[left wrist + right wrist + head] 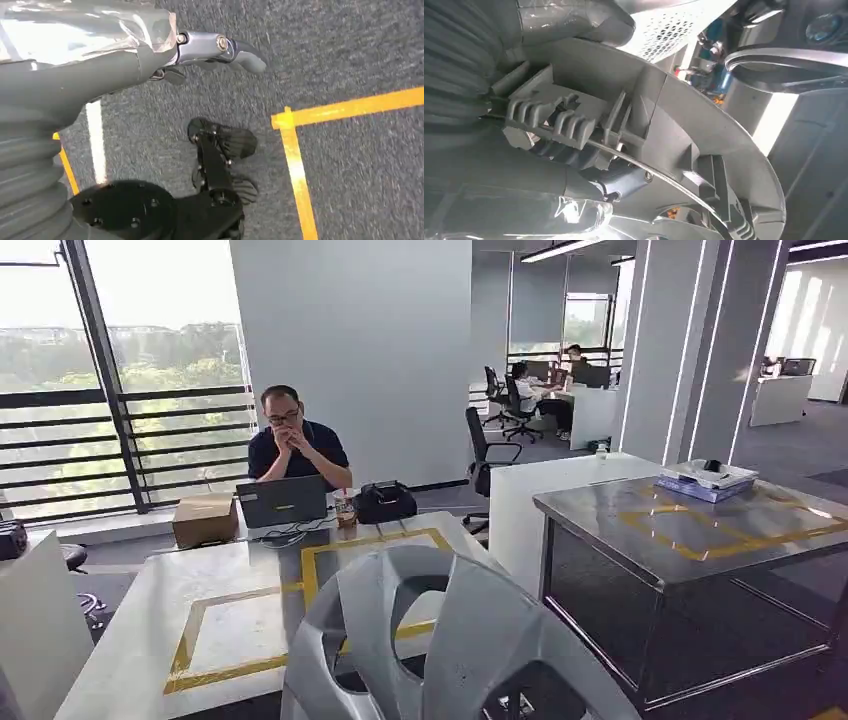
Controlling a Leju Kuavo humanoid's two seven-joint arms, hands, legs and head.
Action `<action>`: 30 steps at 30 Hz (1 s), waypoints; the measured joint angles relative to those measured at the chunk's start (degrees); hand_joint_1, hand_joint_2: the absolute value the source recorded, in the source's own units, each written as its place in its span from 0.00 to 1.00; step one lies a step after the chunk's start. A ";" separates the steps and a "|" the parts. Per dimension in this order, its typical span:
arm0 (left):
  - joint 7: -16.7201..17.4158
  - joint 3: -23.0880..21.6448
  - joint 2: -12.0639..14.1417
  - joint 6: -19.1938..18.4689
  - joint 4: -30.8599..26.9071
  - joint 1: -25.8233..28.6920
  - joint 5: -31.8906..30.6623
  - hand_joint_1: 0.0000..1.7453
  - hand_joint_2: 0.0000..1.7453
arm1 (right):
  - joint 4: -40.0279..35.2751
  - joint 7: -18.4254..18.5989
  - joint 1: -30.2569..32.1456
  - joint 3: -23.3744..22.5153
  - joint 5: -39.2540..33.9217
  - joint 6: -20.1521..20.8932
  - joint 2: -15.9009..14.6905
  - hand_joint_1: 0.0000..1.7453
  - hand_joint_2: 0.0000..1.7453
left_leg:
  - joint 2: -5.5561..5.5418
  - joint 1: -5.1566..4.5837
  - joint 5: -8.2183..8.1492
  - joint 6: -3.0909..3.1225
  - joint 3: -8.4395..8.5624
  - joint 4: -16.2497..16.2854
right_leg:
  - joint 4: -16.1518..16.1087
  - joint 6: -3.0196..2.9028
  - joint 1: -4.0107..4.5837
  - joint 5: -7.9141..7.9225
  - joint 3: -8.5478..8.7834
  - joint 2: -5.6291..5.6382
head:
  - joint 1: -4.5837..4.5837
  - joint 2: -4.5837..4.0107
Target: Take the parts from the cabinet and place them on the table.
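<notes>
While the silver wheel cover (455, 650) is riding at six o'clock in the head view, the right hand (574, 165) is grasping it from behind, fingers hooked around the ribbed clips and the wire ring near its rim, as the right wrist view is showing. The left hand (220, 50) is hanging over grey carpet with its fingers apart, holding nothing.

Ahead, the white table (130, 640) with yellow tape outlines is lying at about ten o'clock from the cover, and the steel-topped cabinet (690, 530) is sitting at two o'clock.

Risk, as I am judging it: the cover is being carried by one edge only, so it is likely levering against the fingers and could twist or slip out. It is also blocking the lower view, so its rim may strike the table edge. A person (295, 445) and laptop (282, 502) are sitting at the far end.
</notes>
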 joint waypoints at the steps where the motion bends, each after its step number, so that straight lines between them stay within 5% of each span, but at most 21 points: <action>1: 0.35 0.15 -0.15 -0.02 -0.52 0.20 0.00 0.00 1.00 | 0.00 0.04 -0.38 0.06 -0.06 0.00 0.00 1.00 1.00 | 0.12 0.15 -0.15 -0.30 0.16 -0.06 | -0.09 -0.33 0.09 -0.14 -0.03 0.11 | -0.22 0.00; 2: 0.52 0.31 -0.20 -0.11 -1.12 0.31 -0.13 0.00 1.00 | 0.00 0.07 -0.84 0.11 -0.13 0.00 0.00 1.00 1.00 | 0.10 0.35 -0.60 -0.63 0.13 0.25 | -0.22 -0.68 -0.71 -0.18 0.25 0.21 | -0.18 0.02; 3: 0.79 0.42 -0.48 -0.17 -1.60 0.38 -0.18 0.00 1.00 | 0.00 0.07 -1.16 0.24 -0.26 0.00 0.02 1.00 1.00 | 0.12 0.40 -1.25 -0.97 -0.42 1.80 | -0.23 -1.10 -0.62 -0.43 0.53 0.19 | -0.37 0.00; 6: 1.42 0.81 -0.90 -0.35 -2.67 0.75 -0.50 0.00 1.00 | 0.02 -0.02 -1.84 0.48 -0.68 -0.04 0.00 1.00 1.00 | 0.13 0.77 -6.68 -1.63 -7.85 14.94 | -0.22 -1.93 -0.38 -1.09 1.08 0.10 | -0.83 0.00; 8: 1.86 1.07 -1.20 -0.63 -3.45 1.23 -0.98 0.00 1.00 | 0.15 -0.26 -1.82 0.77 -0.68 -0.13 -0.13 1.00 1.00 | 0.13 0.81 -6.34 -1.61 -11.58 19.37 | -0.22 -1.91 -0.22 -1.61 1.67 0.27 | -1.03 0.02; 10: 2.05 1.36 -1.38 -0.85 -3.98 1.43 -1.12 0.00 1.00 | 0.24 -0.33 -1.85 0.85 -0.68 -0.20 -0.26 1.00 1.00 | 0.13 0.76 -0.73 -1.19 -9.87 13.00 | -0.23 -1.82 -0.03 -2.29 2.73 0.42 | -1.27 0.02; 12: 2.07 1.57 -1.44 -0.92 -4.50 1.54 -1.29 0.00 1.00 | 0.24 -0.44 -2.01 0.87 -0.68 -0.24 -0.26 1.00 1.00 | 0.10 0.24 5.15 0.21 -5.85 2.72 | -0.42 -1.70 0.03 -2.96 3.63 0.45 | -1.42 0.00; 16: 2.12 1.95 -1.53 -1.12 -4.92 1.49 -2.21 0.00 1.00 | 0.28 -0.98 -2.17 1.03 -0.35 -0.55 -0.39 1.00 1.00 | 0.44 -0.65 3.88 1.25 -5.21 1.24 | -0.86 -0.59 0.04 -3.61 3.96 0.51 | -1.57 0.00; 18: 1.88 2.07 -1.62 -1.49 -4.90 1.51 -2.73 0.00 1.00 | 0.20 -1.09 -2.12 1.13 0.00 -0.63 -0.50 1.00 1.00 | 0.42 0.12 4.73 1.56 -3.04 -1.05 | -0.67 -0.23 0.29 -3.93 4.37 0.20 | -1.60 0.09; 19: 1.66 2.14 -1.62 -1.55 -4.87 1.36 -2.84 0.00 1.00 | 0.17 -1.11 -2.27 1.20 0.09 -0.70 -0.57 1.00 1.00 | 0.42 0.11 4.69 1.85 -2.36 -1.68 | 1.53 -0.24 0.45 -4.70 3.26 0.17 | -1.57 0.02; 21: 1.33 2.34 -1.62 -1.88 -4.63 1.00 -3.21 0.00 1.00 | 0.17 -1.38 -2.25 1.25 0.15 -0.70 -0.77 1.00 1.00 | 0.39 0.09 4.39 2.20 -2.04 -1.68 | 10.45 -0.56 0.38 -7.61 -2.14 0.18 | -1.29 0.02; 23: 1.00 2.36 -1.66 -1.95 -4.13 0.92 -3.32 0.00 1.00 | 0.17 -1.40 -1.99 1.33 0.28 -0.66 -1.02 1.00 1.00 | 0.27 0.07 3.69 2.24 -1.61 -1.58 | 17.38 0.00 0.26 -8.53 -7.39 0.17 | -1.42 0.02; 25: 0.81 2.43 -1.70 -1.95 -3.67 0.91 -3.37 0.00 1.00 | 0.17 -1.42 -1.79 1.33 0.28 -0.66 -1.33 1.00 1.00 | 0.05 0.19 2.85 1.94 -0.56 -1.53 | 12.83 1.34 -0.14 -4.87 -6.55 0.14 | -1.36 0.02; 27: 0.57 2.51 -1.70 -1.86 -3.25 0.75 -3.67 0.00 1.00 | 0.17 -1.49 -1.81 1.31 0.31 -0.61 -1.49 1.00 1.00 | -0.03 0.30 1.59 1.31 0.47 -0.89 | 2.25 2.59 -0.57 0.55 -2.25 -0.23 | -1.31 0.02; 28: 0.41 2.58 -1.66 -1.77 -3.17 0.69 -3.78 0.00 1.00 | 0.17 -1.53 -1.82 1.31 0.33 -0.59 -1.53 1.00 1.00 | 0.00 0.00 0.85 0.85 -0.12 -0.40 | -0.17 2.33 -0.68 1.54 -1.39 -0.72 | -1.22 0.00; 30: 0.02 2.69 -1.55 -1.60 -2.73 0.38 -3.91 0.00 1.00 | 0.11 -1.60 -1.70 1.33 0.44 -0.50 -1.64 1.00 1.00 | 0.07 -0.28 -0.41 0.40 0.12 0.28 | 0.01 0.35 -0.48 0.82 -0.91 -0.30 | -1.55 0.04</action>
